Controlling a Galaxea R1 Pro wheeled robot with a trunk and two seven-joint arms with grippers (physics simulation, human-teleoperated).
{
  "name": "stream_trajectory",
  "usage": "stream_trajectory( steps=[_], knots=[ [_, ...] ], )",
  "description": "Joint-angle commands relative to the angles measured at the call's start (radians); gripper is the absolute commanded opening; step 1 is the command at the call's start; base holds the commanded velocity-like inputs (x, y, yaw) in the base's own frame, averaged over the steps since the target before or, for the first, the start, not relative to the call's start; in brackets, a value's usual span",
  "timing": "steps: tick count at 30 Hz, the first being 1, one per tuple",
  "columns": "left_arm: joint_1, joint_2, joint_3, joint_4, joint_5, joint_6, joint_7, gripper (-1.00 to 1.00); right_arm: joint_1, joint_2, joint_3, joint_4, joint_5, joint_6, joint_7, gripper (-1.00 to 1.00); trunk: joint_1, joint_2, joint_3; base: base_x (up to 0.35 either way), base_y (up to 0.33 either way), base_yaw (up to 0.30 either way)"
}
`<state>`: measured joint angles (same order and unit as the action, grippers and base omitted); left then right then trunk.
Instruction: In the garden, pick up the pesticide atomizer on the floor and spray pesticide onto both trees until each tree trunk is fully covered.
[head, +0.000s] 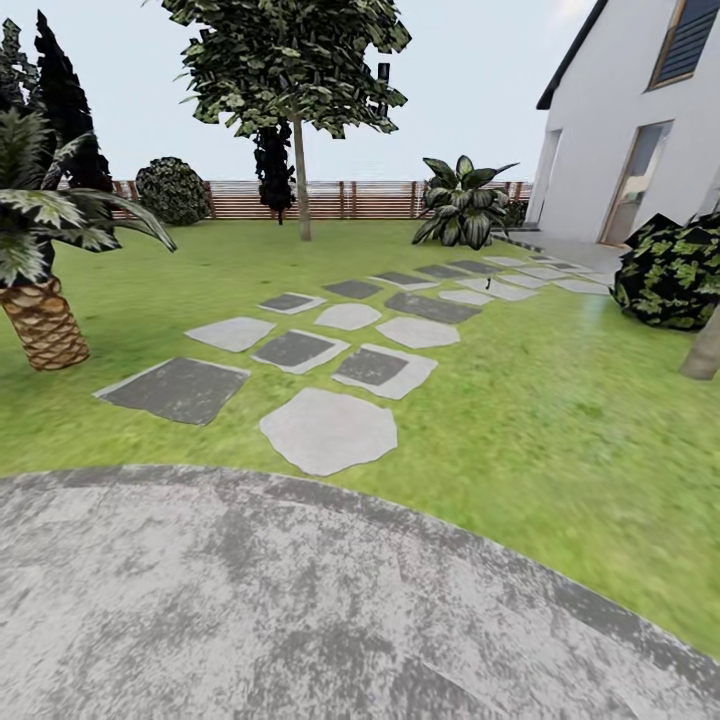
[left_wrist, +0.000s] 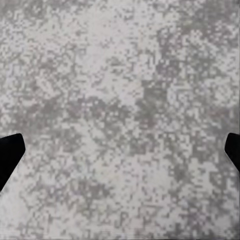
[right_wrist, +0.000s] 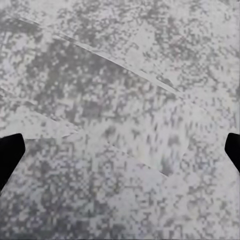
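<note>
The step in hand looks to be the approach: nothing is grasped yet, and the spray bottle is far from both hands. The left hand is spread wide, its dark fingertips at opposite edges of its wrist view with nothing between them. The right hand is spread the same way. Both point down at mottled grey paving, the broad curved slab under the robot.

A tiny dark upright speck, well ahead of the hands and off toward the right-hand side, may be the spray bottle. It stands among the stepping stones that lead toward the house. It is too small to show a red top or a label, so the base should first close in enough to confirm it. Then stop with it just ahead of one hand, and bend low with that hand spread.

One tree stands far ahead of the hands before the fence. Its trunk is thin-looking at this range, pale and bare under a jagged green crown. A second grey-tan trunk leans in on the right-hand side, beside a dark bush.
</note>
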<state>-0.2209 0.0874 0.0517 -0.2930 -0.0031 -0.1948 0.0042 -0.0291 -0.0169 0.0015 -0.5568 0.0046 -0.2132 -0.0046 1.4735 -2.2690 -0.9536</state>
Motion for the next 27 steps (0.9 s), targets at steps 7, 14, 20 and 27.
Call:
stream_trajectory(
  steps=[7, 14, 20, 27],
  knots=[
    [0.0, 0.0, 0.0, 0.0, 0.0, 0.0, 0.0, 1.0, 0.0, 0.0, 0.0, 0.0, 0.0, 0.0, 0.0, 1.0, 0.0, 0.0, 0.0, 0.34, 0.0, 0.0],
    [0.0, 0.0, 0.0, 0.0, 0.0, 0.0, 0.0, 1.0, 0.0, 0.0, 0.0, 0.0, 0.0, 0.0, 0.0, 1.0, 0.0, 0.0, 0.0, 0.34, 0.0, 0.0],
    [0.0, 0.0, 0.0, 0.0, 0.0, 0.0, 0.0, 1.0, 0.0, 0.0, 0.0, 0.0, 0.0, 0.0, 0.0, 1.0, 0.0, 0.0, 0.0, 0.34, 0.0, 0.0],
    [0.0, 0.0, 0.0, 0.0, 0.0, 0.0, 0.0, 1.0, 0.0, 0.0, 0.0, 0.0, 0.0, 0.0, 0.0, 1.0, 0.0, 0.0, 0.0, 0.34, 0.0, 0.0]
  ],
)
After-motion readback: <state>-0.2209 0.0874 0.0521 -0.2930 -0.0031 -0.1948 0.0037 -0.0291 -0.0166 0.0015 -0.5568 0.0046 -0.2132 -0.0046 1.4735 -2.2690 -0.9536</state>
